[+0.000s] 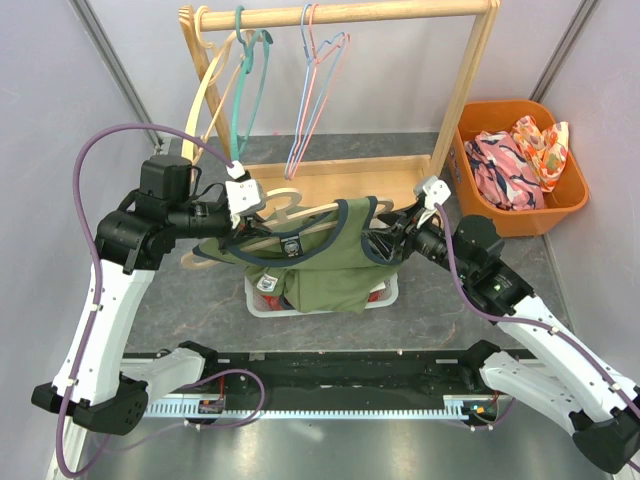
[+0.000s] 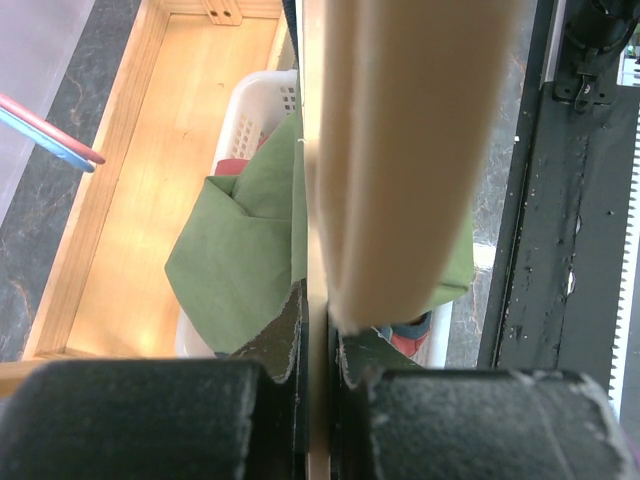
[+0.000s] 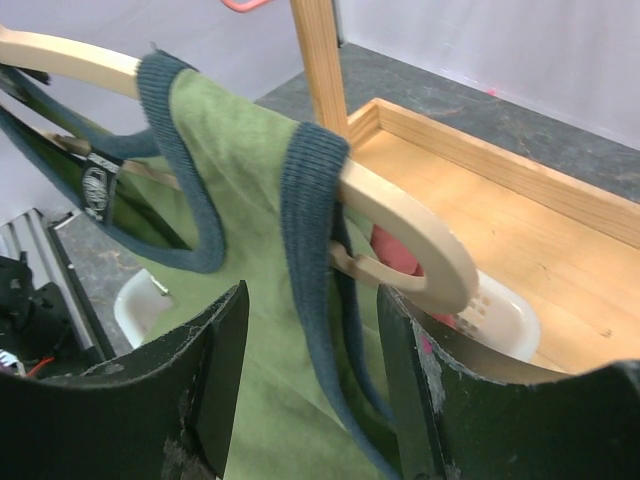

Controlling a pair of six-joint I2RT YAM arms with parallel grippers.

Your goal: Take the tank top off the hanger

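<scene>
A green tank top (image 1: 320, 265) with dark blue trim hangs on a wooden hanger (image 1: 287, 203) held in the air over a basket. My left gripper (image 1: 240, 222) is shut on the hanger's left part; in the left wrist view the thin wooden edge (image 2: 318, 330) is pinched between the jaws, with green cloth (image 2: 235, 260) below. My right gripper (image 1: 385, 238) is open at the right shoulder. In the right wrist view the blue strap (image 3: 315, 200) lies over the hanger's arm (image 3: 410, 215) and drops between the spread fingers (image 3: 215, 380) of the gripper (image 3: 312, 370).
A white basket (image 1: 262, 300) with clothes stands under the tank top. Behind is a wooden rack (image 1: 350, 12) with teal and pink hangers (image 1: 250, 80) and a wooden base (image 3: 520, 230). An orange bin (image 1: 560, 215) of clothes sits at the right.
</scene>
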